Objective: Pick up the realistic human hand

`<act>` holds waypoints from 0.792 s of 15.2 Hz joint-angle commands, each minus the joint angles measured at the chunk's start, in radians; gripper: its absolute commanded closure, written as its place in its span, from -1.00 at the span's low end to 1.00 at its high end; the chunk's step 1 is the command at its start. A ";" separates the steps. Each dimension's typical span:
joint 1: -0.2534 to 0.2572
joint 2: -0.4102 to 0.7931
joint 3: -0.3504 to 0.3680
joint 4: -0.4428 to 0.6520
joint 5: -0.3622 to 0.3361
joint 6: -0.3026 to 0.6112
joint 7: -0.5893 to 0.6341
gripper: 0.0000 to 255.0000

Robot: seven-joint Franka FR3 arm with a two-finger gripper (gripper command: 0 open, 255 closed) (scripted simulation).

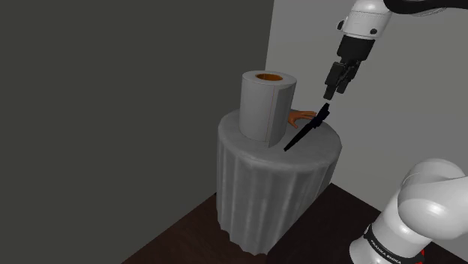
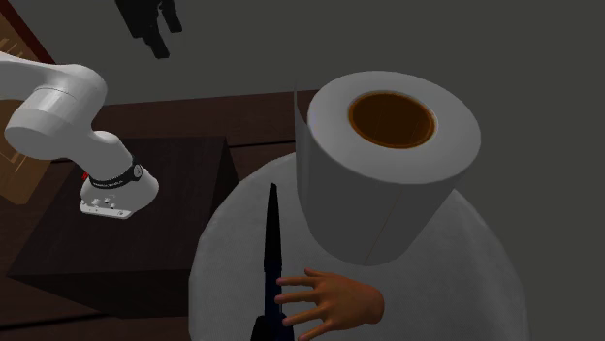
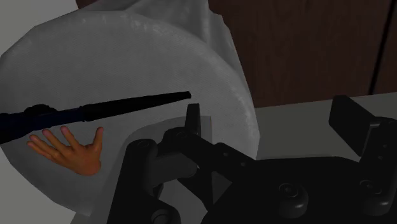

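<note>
Reading the shoulder view from its left: a pale paper roll [image 1: 264, 109] with a brown core stands upright on the round, cloth-draped worktop [image 1: 247, 187]. The flesh-orange human hand [image 1: 300, 115] lies on the worktop just behind the roll, partly hidden by it from this side. A slim black rod [image 1: 304, 133] lies across the top beside the hand. The tool [image 1: 331, 94] hangs above that side of the worktop, clear of everything. Wrist view: the tool's fingers [image 3: 193, 118] stand wide apart with nothing between them. Second exterior view: the hand lies flat with its digits spread toward the rod. Its fingertips are very near the rod, touching or not I cannot tell, and the roll is close on its other side. Judgement: the step in hand is the approach. The grasp wants the jaws across the palm or wrist, the thicker part away from the digits. Set the closing line so neither finger lands on the rod or nudges the roll. Descend straight and go low, since the hand lies flat. Risks: pinching cloth, or dragging the rod along.
</note>
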 commanded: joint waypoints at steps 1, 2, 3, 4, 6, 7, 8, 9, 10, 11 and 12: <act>0.000 0.000 0.000 0.000 0.000 0.000 0.000 -1.00; -0.004 0.011 -0.013 -0.013 -0.016 0.022 -0.018 -1.00; -0.008 0.024 -0.026 -0.024 -0.032 0.045 -0.035 -1.00; -0.012 0.037 -0.040 -0.034 -0.048 0.067 -0.052 -1.00; -0.021 0.068 -0.066 -0.051 -0.079 0.114 -0.086 -1.00; -0.026 0.085 -0.080 -0.058 -0.094 0.137 -0.102 -1.00; -0.030 0.103 -0.093 -0.064 -0.109 0.161 -0.118 -1.00; -0.034 0.123 -0.107 -0.068 -0.123 0.185 -0.133 -1.00; -0.039 0.143 -0.121 -0.071 -0.137 0.209 -0.149 -1.00; -0.043 0.165 -0.135 -0.073 -0.151 0.233 -0.164 -1.00; -0.047 0.187 -0.148 -0.074 -0.164 0.258 -0.179 -1.00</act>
